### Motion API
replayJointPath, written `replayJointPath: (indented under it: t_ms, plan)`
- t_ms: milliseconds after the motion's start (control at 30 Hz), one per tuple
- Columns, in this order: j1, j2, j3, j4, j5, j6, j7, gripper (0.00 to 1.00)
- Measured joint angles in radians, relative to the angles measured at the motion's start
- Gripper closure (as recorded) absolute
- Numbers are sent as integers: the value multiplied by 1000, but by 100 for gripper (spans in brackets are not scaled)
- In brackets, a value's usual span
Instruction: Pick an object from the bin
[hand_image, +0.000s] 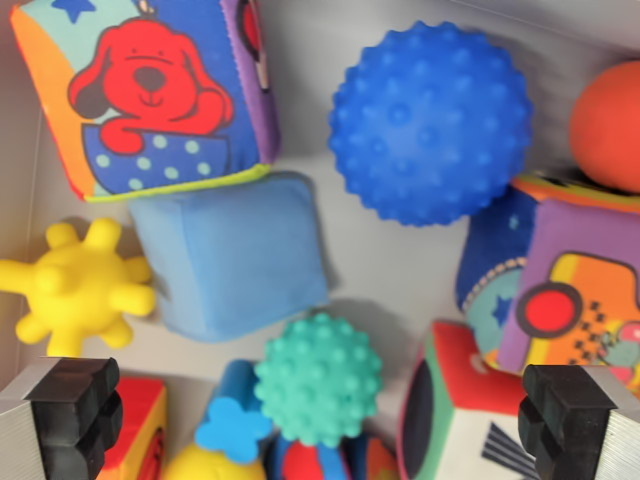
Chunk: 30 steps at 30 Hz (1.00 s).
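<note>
Looking straight down into the bin (380, 250), I see several soft toys. A cloth cube with a red dog picture (145, 90) lies top left, with a plain blue cube (232, 255) just below it. A large blue bumpy ball (430, 122) sits top centre-right. A small teal bumpy ball (318, 380) lies low in the middle, right between my fingers. A yellow knobbly ball (82, 288) is at the left. My gripper (320, 420) is open; its black fingertips (75, 410) show at both bottom corners, with nothing held.
An orange ball (610, 125) sits at the right edge above a colourful patterned cube (575, 300). A red, white and black cube (465, 415) lies by the right finger. A blue flower-shaped toy (232, 425) and other bright toys crowd the bottom edge.
</note>
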Motion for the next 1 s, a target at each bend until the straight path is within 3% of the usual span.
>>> replayJointPath:
  t_ms: [700,1000]
  plan:
    - [92,164,5,93,-26,74,0,0]
    - [100,231,-1,99,-27,133,0,0]
